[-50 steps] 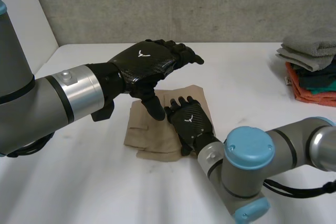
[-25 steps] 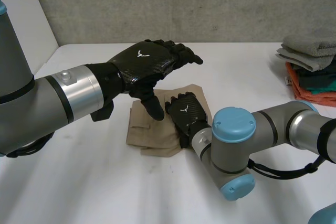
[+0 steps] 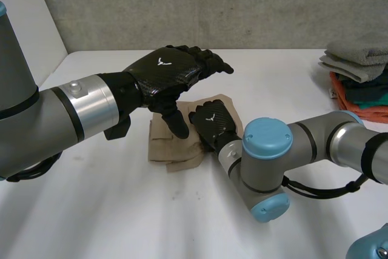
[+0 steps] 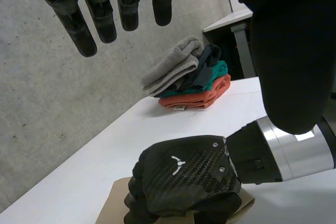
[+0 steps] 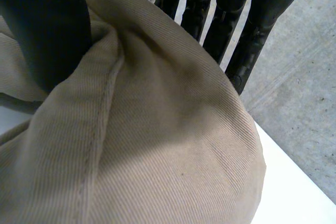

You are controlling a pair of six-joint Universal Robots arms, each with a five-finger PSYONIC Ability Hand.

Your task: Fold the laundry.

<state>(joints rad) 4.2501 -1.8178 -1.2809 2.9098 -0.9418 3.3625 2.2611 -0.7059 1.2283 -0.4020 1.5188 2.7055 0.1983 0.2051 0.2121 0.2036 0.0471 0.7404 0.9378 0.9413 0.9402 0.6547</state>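
A tan cloth (image 3: 165,148) lies folded on the white table (image 3: 85,210), bunched at its right side. My right hand (image 3: 212,123) sits on that right part with its fingers curled down into the fabric. In the right wrist view the tan cloth (image 5: 157,145) bulges up between the thumb (image 5: 47,30) and the fingers (image 5: 231,19), pinched there. My left hand (image 3: 167,71) hovers well above the cloth's left part, open, fingers straight and touching nothing. The left wrist view has the left hand's fingers (image 4: 89,19) above the right hand (image 4: 184,174) and the cloth (image 4: 113,205).
A stack of folded laundry (image 3: 361,77) in grey, dark, teal and orange stands at the table's far right edge, seen also as a pile (image 4: 189,77) in the left wrist view. A grey wall runs behind the table.
My right hand slid toward the wall with the cloth while its fingers curled in, gathering the fabric and drawing the near edge shorter. The right arm swung in after it. The left hand stayed put.
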